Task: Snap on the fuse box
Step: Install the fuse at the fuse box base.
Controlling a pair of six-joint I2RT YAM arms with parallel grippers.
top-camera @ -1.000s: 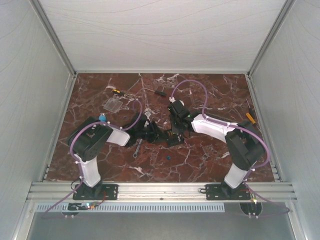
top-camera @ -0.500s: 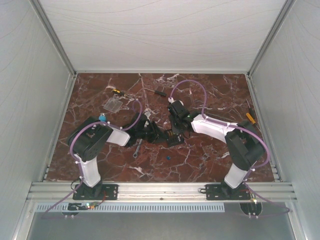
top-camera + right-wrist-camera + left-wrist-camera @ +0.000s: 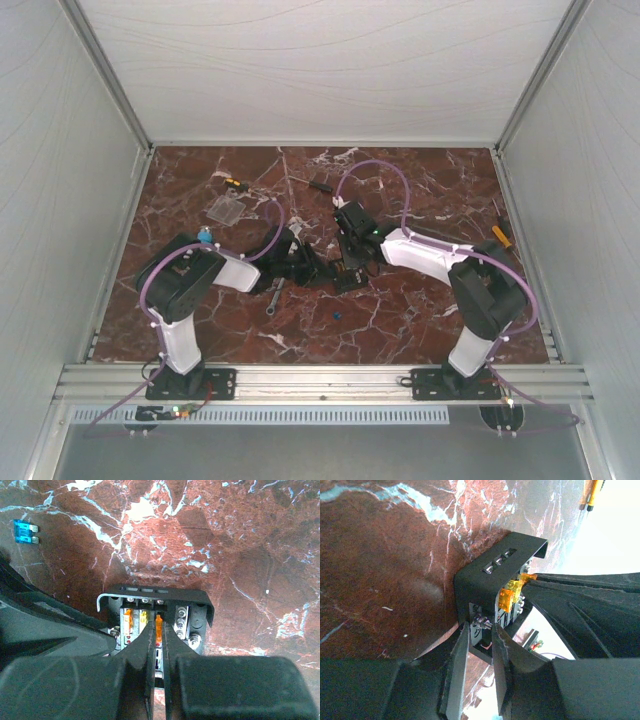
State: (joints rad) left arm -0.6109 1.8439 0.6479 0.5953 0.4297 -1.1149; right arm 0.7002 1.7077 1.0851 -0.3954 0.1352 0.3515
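The fuse box (image 3: pixel 348 278) is a small black box at the table's middle, with orange-yellow fuses inside. It also shows in the left wrist view (image 3: pixel 485 580) and the right wrist view (image 3: pixel 195 602). My left gripper (image 3: pixel 322 272) comes in from the left and is shut on the box's near wall (image 3: pixel 481 639). My right gripper (image 3: pixel 350 264) is above the box, shut on a thin orange fuse (image 3: pixel 159 626) that stands in a slot of the box; in the right wrist view the gripper (image 3: pixel 159 639) points straight down into it.
A flat clear plastic cover (image 3: pixel 228 208) lies at the far left. A blue fuse (image 3: pixel 336 318) lies loose in front of the box (image 3: pixel 25 532). A wrench (image 3: pixel 274 297) lies by the left arm. Screwdrivers lie at the back (image 3: pixel 318 184), (image 3: pixel 235 184) and right edge (image 3: pixel 500 236).
My right gripper has shifted slightly left over the fuse box. The left arm has stayed put on the box.
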